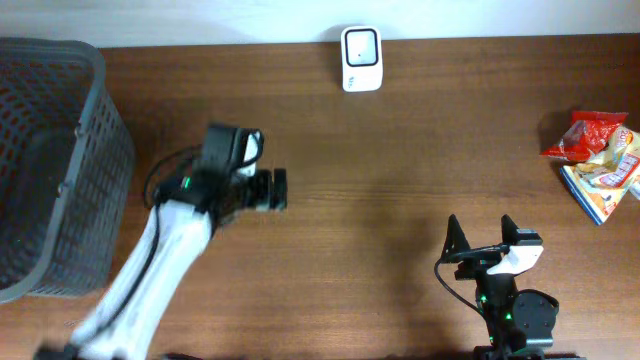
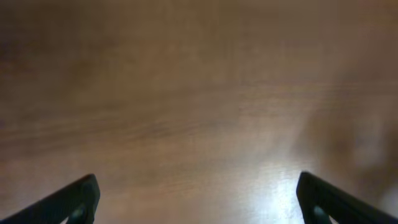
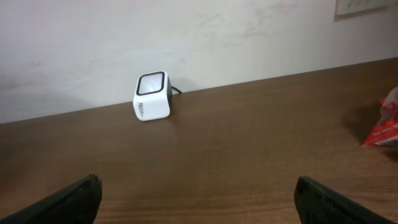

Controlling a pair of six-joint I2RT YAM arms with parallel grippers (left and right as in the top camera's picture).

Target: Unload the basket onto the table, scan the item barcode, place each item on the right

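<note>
The white barcode scanner (image 1: 360,58) stands at the table's far edge, its dark window facing up; the right wrist view has the scanner (image 3: 152,96) ahead and to the left, by the wall. The items, a red snack packet (image 1: 590,135) lying on a blue and yellow packet (image 1: 600,185), sit at the right edge; a corner of the red packet (image 3: 387,121) shows in the right wrist view. My left gripper (image 1: 281,190) is open over bare wood, left of centre, as the left gripper (image 2: 199,202) holds nothing. My right gripper (image 1: 482,232) is open and empty near the front edge, far from the packets.
A dark grey mesh basket (image 1: 100,150) fills the table's left end, just beside the left arm. The brown wooden table (image 1: 400,170) lies bare between the arms and the scanner. A pale wall (image 3: 186,37) rises behind the scanner.
</note>
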